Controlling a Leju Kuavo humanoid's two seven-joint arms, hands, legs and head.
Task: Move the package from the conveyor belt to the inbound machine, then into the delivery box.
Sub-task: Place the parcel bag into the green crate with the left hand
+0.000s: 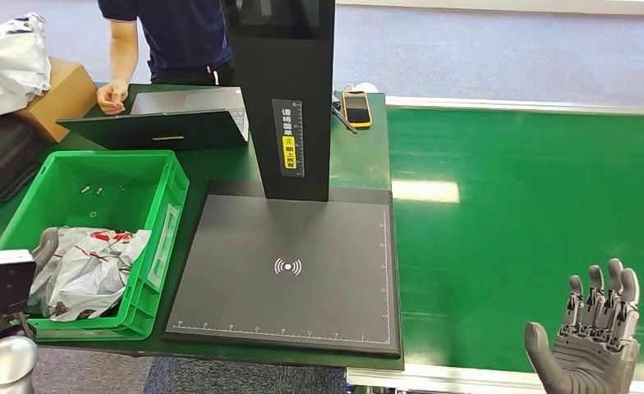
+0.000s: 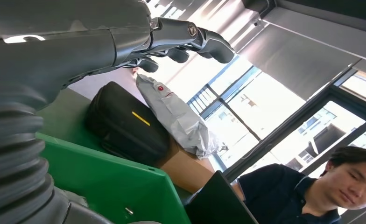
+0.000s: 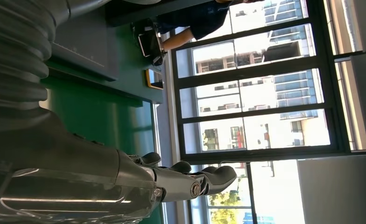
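Observation:
A crumpled grey-white package (image 1: 89,271) with red print lies in the near end of the green delivery box (image 1: 158,238). My left hand (image 2: 181,44) hovers at the box's near left corner with its fingers loosely extended and nothing in them. The black inbound machine's flat plate (image 1: 290,271) sits bare between the box and the green conveyor belt (image 1: 524,189). Low over the belt's near edge my right hand (image 1: 594,336) is held palm up with fingers apart and holds nothing; its fingers (image 3: 190,179) also show empty in the right wrist view.
The machine's black post (image 1: 290,90) rises behind the plate. A person (image 1: 171,37) stands at the far side by a laptop (image 1: 171,119). A phone (image 1: 356,108), a cardboard box (image 1: 60,98), a white bag (image 1: 6,66) and a black bag (image 2: 125,126) lie along the back.

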